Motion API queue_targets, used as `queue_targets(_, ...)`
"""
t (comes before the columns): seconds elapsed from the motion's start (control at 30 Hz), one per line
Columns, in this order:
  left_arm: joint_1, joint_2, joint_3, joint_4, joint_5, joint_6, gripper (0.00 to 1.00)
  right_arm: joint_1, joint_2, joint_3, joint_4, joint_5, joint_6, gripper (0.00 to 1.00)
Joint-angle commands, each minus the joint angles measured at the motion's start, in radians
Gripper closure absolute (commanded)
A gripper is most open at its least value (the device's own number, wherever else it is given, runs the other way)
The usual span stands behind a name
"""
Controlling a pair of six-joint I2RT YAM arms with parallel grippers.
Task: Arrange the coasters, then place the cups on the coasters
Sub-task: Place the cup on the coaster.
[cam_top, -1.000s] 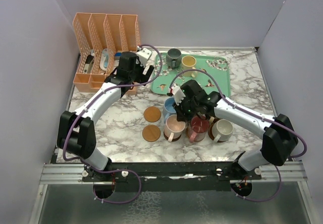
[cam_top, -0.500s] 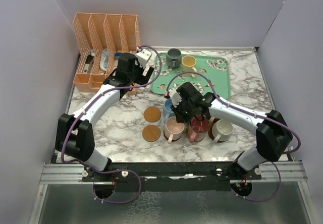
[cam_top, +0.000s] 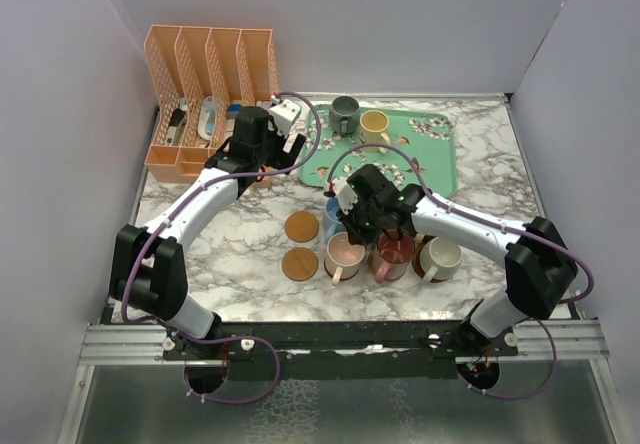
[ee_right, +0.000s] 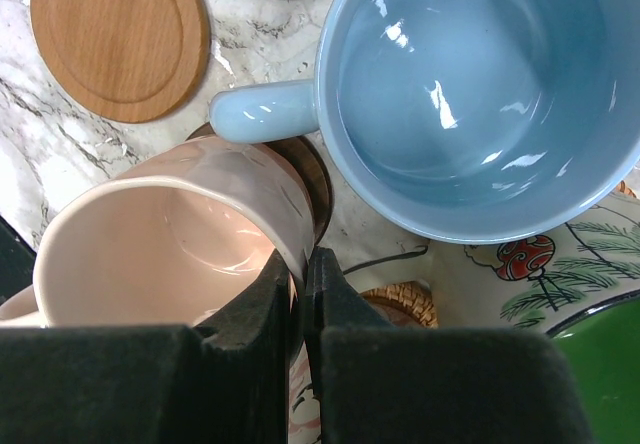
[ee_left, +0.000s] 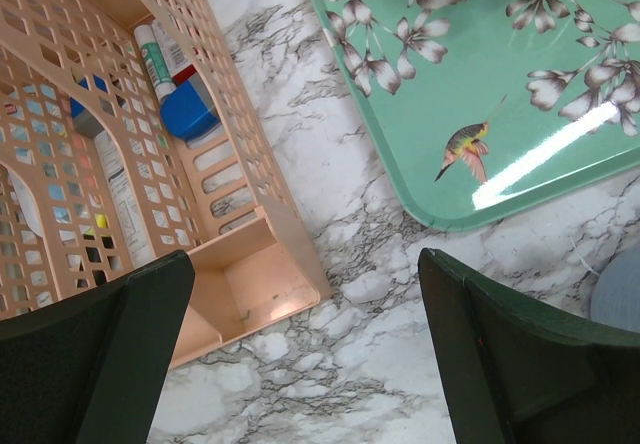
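My right gripper [ee_right: 300, 259] is shut on the rim of the pink cup [ee_right: 170, 244], with one finger inside and one outside the wall. The edge of a dark brown coaster [ee_right: 318, 179] shows under that cup. The blue cup [ee_right: 470, 94] stands just beyond it, its handle pointing at the pink cup. From above, the pink cup [cam_top: 345, 254], dark red cup [cam_top: 395, 252] and cream-white cup [cam_top: 441, 257] stand in a row. Two bare tan coasters [cam_top: 301, 227] [cam_top: 299, 263] lie to their left. My left gripper [ee_left: 300, 354] hangs open over marble, holding nothing.
A teal floral tray [cam_top: 430, 159] at the back carries a grey cup [cam_top: 346, 114] and a yellow cup [cam_top: 374, 122]. An orange mesh organizer [cam_top: 205, 94] with small items stands at the back left, close to my left gripper. A woven disc [ee_right: 405, 304] lies near my right fingers.
My right gripper has moved slightly down, still shut on the pink cup's rim. The left arm has barely moved.
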Motion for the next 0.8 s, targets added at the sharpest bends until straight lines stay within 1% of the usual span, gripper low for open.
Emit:
queue_targets(0.0, 0.005, -0.041, -0.011, 0.024, 0.023, -0.009, 0.01, 0.012, 0.000, 0.022, 0.061, 0.002, 0.022, 0.99)
queue_targets(0.3, 0.005, -0.040, -0.015, 0.026, 0.023, -0.006, 0.01, 0.015, 0.006, 0.019, 0.063, 0.019, 0.018, 0.98)
queue_targets(0.77, 0.005, -0.041, -0.018, 0.027, 0.022, -0.004, 0.01, 0.021, 0.009, 0.016, 0.063, 0.033, 0.012, 0.89)
